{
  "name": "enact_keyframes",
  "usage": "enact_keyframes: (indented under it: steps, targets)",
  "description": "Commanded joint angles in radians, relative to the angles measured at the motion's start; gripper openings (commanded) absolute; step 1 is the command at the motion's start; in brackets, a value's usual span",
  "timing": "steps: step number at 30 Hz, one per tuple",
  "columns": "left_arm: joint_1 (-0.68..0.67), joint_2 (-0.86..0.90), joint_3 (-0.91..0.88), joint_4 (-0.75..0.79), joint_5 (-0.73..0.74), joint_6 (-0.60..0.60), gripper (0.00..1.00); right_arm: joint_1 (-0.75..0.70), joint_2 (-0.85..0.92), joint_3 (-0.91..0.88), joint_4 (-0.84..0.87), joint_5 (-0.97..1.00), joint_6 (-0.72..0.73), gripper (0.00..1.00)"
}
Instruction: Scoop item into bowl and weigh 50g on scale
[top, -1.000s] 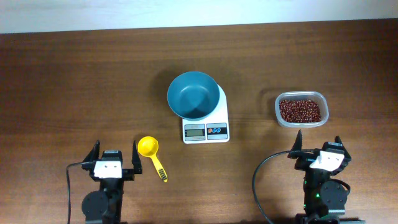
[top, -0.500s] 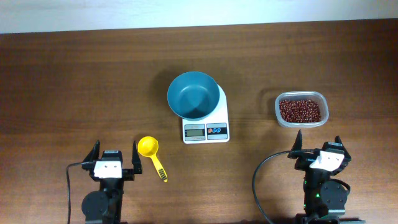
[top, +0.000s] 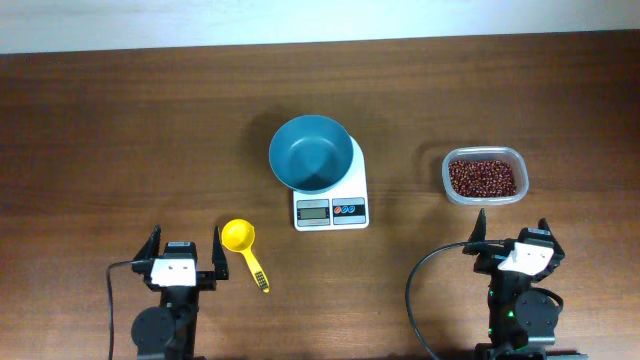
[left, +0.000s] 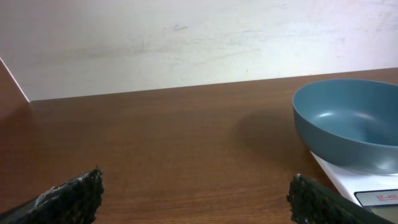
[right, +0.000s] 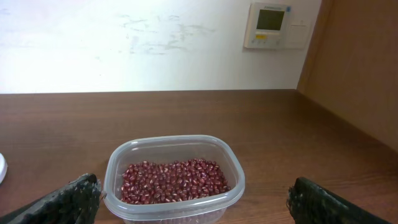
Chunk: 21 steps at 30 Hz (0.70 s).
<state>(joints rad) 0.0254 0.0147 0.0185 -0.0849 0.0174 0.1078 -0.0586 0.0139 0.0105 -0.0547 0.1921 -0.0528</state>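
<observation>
The beans (top: 482, 177) lie heaped in the clear container (top: 484, 150) on the right of the worktop (top: 120, 130), just ahead of my right fingers (top: 513, 232). Those are spread wide and hold nothing. My left fingers (top: 186, 240) are likewise wide apart and empty, near the worktop's front edge. The yellow scoop (top: 240, 238) lies just to their right, not touching them. The teal bowl (top: 311, 153) sits empty on the white scale (top: 331, 210), mid-worktop, well apart from the container.
</observation>
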Motion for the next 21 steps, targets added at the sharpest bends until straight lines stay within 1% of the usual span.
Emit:
enact_keyframes:
  steps: [1, 4, 8, 12, 13, 16, 21]
  targets:
    - [-0.002, -0.01, -0.009, 0.002, -0.013, -0.01, 0.99, -0.007, -0.01, -0.005, -0.009, -0.005, 0.001, 0.99]
    - [-0.003, -0.01, -0.009, 0.015, -0.006, -0.01, 0.99, -0.007, -0.01, -0.005, -0.009, -0.005, 0.001, 0.99]
    - [-0.003, -0.008, -0.008, 0.017, 0.135, -0.01, 0.99, -0.007, -0.01, -0.005, -0.009, -0.005, 0.001, 0.99]
    - [-0.003, -0.008, -0.006, 0.019, 0.186, -0.014, 0.99, -0.007, -0.01, -0.005, -0.009, -0.005, 0.001, 0.99]
    - [-0.003, -0.008, 0.004, 0.005, 0.197, -0.048, 0.99, -0.007, -0.01, -0.005, -0.009, -0.005, 0.001, 0.99]
    - [-0.003, -0.008, 0.06, -0.087, 0.197, -0.094, 0.99, -0.007, -0.01, -0.005, -0.009, -0.005, 0.001, 0.99]
    - [-0.003, 0.01, 0.216, -0.299, 0.196, -0.094, 0.99, -0.007, -0.01, -0.005, -0.009, -0.005, 0.001, 0.99]
